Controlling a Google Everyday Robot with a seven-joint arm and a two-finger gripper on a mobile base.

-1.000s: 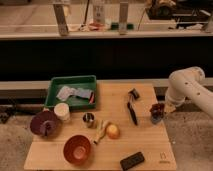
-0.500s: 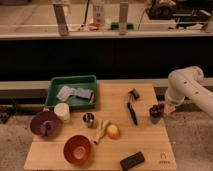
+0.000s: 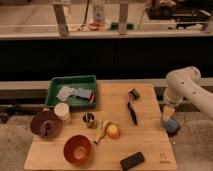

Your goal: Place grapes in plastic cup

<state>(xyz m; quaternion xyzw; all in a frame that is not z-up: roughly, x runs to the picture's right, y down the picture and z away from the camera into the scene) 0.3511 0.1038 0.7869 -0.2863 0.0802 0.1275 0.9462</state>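
My gripper (image 3: 168, 115) hangs from the white arm (image 3: 181, 85) at the table's right edge. Right below it is the light-blue plastic cup (image 3: 167, 122). A dark maroon lump, the grapes (image 3: 174, 129), shows at the cup's lower right side, touching it. I cannot tell whether the grapes lie in the cup or against it, but the gripper is open and holds neither one. Both sit at or just past the table's right edge.
A black brush (image 3: 132, 107) lies left of the gripper. An orange fruit (image 3: 113, 131), a metal cup (image 3: 88, 118), a white cup (image 3: 62, 111), a purple bowl (image 3: 44, 123), an orange bowl (image 3: 77, 148) and a black flat object (image 3: 132, 160) lie on the wooden table (image 3: 150, 145). A green tray (image 3: 72, 81) stands at the back left.
The cup and grapes under the gripper have shifted right and toward the front, out to the table's right edge. Everything else on the table is unmoved.
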